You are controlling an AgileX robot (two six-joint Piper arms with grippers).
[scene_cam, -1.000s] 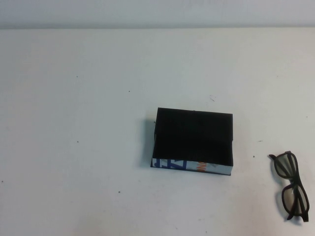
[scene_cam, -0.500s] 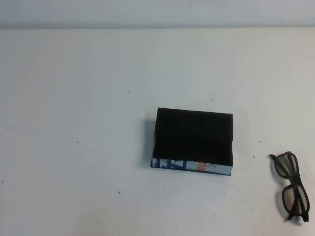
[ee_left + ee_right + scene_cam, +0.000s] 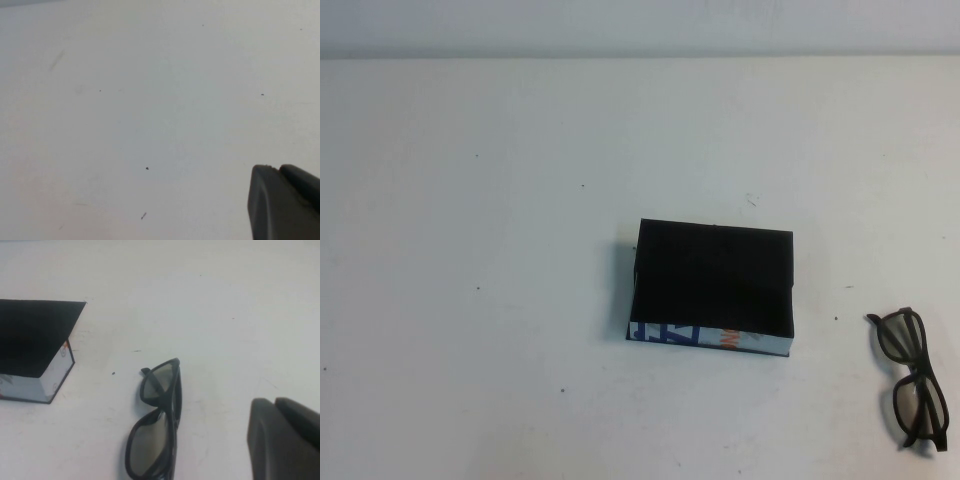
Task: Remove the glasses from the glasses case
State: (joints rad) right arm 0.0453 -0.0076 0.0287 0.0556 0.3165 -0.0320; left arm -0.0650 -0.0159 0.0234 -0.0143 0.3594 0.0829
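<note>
The glasses case (image 3: 712, 280) is a black shallow box lying near the table's middle, its white side panel with blue and orange print facing the front. It also shows in the right wrist view (image 3: 30, 337). The black glasses (image 3: 912, 374) lie folded shut on the table at the front right, outside the case and well apart from it. In the right wrist view the glasses (image 3: 159, 381) lie just beside my right gripper (image 3: 274, 401), which is shut and empty. My left gripper (image 3: 277, 167) is shut and empty over bare table. Neither gripper shows in the high view.
The white table (image 3: 480, 300) carries only small dark specks. Its far edge meets a pale wall at the top of the high view.
</note>
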